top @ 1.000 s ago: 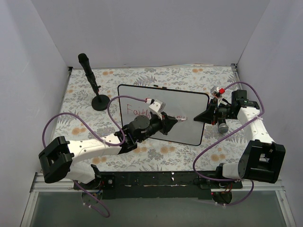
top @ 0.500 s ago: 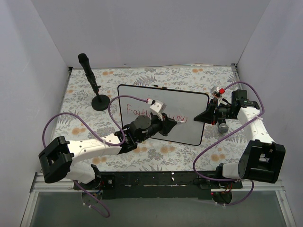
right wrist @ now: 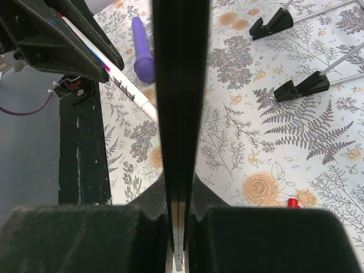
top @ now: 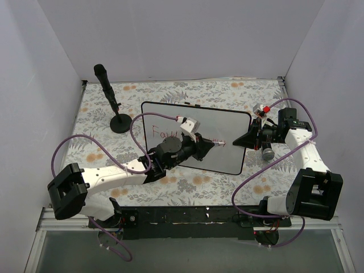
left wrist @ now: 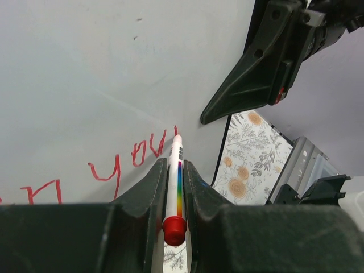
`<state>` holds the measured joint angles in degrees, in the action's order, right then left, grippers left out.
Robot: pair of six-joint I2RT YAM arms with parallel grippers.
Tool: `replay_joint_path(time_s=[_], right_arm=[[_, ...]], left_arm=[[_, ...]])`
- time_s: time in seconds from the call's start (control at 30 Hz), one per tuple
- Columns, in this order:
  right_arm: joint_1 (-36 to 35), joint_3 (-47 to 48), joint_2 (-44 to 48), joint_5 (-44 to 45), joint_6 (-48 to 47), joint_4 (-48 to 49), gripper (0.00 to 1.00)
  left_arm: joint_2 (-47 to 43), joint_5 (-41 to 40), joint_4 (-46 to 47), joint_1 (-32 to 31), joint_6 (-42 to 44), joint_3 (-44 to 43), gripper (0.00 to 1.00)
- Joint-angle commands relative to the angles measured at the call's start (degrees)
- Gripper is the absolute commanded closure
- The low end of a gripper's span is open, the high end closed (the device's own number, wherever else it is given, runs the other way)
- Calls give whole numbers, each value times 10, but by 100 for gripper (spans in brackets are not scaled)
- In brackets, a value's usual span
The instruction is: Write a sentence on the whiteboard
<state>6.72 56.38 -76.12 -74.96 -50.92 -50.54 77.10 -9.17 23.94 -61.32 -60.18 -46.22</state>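
Top external view was filled mostly by the floral surface [top: 227, 94], walled in white on three sides. The board [top: 224, 122] was seen near the middle of that surface, its long sides running left to right; whether it lay flat or tilted could not be told. The left arm [top: 114, 173] was stretched from the near left corner over the board's near edge, and the right arm [top: 307, 153] was bent in from the right. A black stand [top: 111, 102] was set upright beyond the board's left end, apart from it.

The right pincer [top: 243, 140] was pressed onto the board's right edge. In the right wrist view the black frame was shown edge-on, pinched between the two fingers. The left pincer [top: 210, 144] was held over the board's middle, closed on a marker [left wrist: 175, 176]. The marker was white with a rainbow stripe and a red end, and was gripped along its barrel. Its tip was laid against the white face.

The sentence [left wrist: 138, 154] was written in red on the board. A word beginning "Fa" was made out on the left half in the overhead view, and "you" in the left wrist view, with a short red stroke just beside the tip. A small red piece [right wrist: 293, 202] was seen lying on the surface beside the board.
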Motion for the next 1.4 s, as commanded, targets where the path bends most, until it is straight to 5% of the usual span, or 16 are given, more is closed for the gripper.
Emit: replay_joint_path(time_s=[0.0,0.37,1.37], right_arm=[[-3,4,10,21,-12,13,99],[-3,2,11,23,-12,14,99],[-3,2,7,35,-5,17,99]], left_arm=[[7,-19,22,13,15,-29,100],[17,4,25,16,19,-41,100],[-187,85,17,62,-30,133,100]])
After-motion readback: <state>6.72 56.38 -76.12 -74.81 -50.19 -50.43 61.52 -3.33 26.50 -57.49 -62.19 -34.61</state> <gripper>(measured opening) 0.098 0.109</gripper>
